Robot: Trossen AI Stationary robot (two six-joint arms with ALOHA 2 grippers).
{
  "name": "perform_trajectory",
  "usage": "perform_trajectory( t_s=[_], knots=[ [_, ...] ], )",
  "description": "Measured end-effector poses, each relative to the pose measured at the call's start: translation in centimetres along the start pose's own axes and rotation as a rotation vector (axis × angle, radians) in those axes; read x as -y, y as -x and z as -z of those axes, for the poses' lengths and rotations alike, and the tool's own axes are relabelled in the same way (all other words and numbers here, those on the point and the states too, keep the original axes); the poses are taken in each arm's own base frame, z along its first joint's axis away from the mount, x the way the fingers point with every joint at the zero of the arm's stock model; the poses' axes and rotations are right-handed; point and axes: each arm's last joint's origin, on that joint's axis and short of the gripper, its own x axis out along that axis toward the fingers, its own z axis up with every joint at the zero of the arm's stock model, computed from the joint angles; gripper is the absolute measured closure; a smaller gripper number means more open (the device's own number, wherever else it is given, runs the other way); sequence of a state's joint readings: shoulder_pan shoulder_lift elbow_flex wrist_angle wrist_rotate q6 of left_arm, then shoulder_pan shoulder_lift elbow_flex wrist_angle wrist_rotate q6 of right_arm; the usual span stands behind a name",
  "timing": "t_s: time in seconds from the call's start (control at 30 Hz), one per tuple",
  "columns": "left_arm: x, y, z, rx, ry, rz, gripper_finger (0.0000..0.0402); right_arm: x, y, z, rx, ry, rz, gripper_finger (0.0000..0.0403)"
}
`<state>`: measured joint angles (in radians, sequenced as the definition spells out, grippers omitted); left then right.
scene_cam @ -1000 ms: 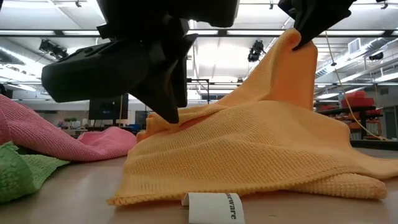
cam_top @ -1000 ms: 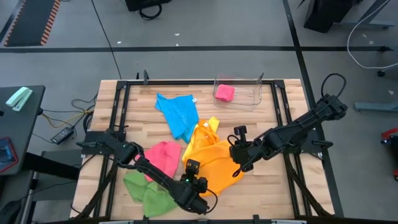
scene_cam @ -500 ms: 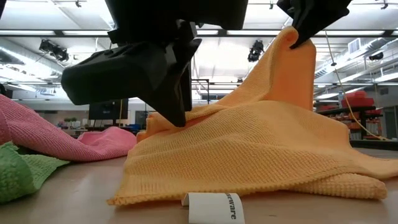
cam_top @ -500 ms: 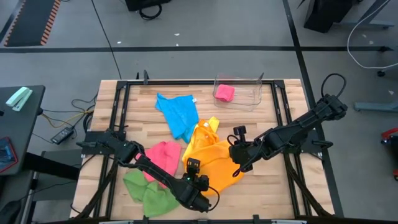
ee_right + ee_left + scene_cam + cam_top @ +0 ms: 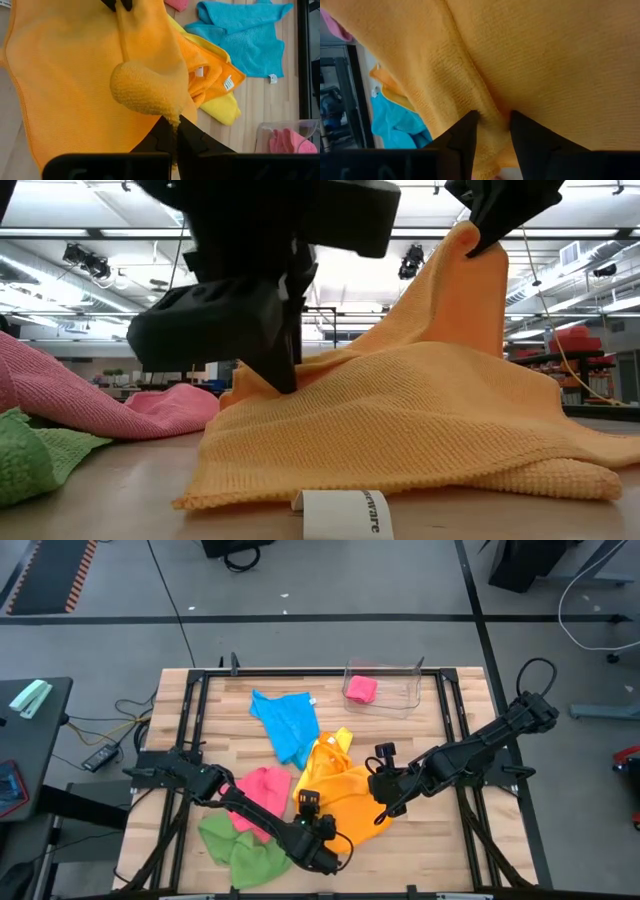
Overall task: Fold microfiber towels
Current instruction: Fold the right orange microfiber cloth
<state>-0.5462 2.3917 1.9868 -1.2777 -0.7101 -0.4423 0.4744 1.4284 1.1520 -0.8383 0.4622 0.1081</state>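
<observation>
A heap of towels (image 5: 300,785) is lying mid-tabletop (image 5: 440,830), one spread toward the back left, others bunched at the front left. A bin (image 5: 385,690) is sitting at the back right, holding what is probably another towel. The left hand (image 5: 322,840) is working at the heap's front edge, the right hand (image 5: 380,802) at its right side.

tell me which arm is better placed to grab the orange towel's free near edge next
Left. Its gripper is already at the orange towel on the near side, fingers closing around a ridge of it. The right gripper is shut on a raised corner of the same towel and probably has to keep holding it up.
</observation>
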Motion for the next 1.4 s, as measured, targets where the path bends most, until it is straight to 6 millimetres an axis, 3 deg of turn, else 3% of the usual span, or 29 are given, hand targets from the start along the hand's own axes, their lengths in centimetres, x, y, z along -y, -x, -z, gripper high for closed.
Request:
perform_trajectory(
  t_s=[0.27,0.5,0.8,1.17,1.4],
  knots=[
    [0.3,0.1,0.3,-0.005,0.001,-0.007,0.0337,0.0,0.0,0.0,0.001,0.002,0.0,0.0393],
    [0.5,1.4,0.6,-0.01,-0.031,-0.006,0.0391,0.0,0.0,0.0,0.001,0.003,-0.001,0.0393],
    [-0.2,3.9,-0.5,-0.008,0.008,0.145,0.0386,-0.8,-0.2,0.3,0.001,0.017,-0.102,0.0393],
    [0.6,4.1,-1.0,-0.005,0.052,0.323,0.037,-4.9,-2.4,2.9,0.089,0.041,-0.208,0.0393],
    [1.5,4.8,-1.4,0.044,0.076,0.406,0.0391,-7.3,-2.6,4.7,0.107,0.032,-0.261,0.0393]
  ],
)
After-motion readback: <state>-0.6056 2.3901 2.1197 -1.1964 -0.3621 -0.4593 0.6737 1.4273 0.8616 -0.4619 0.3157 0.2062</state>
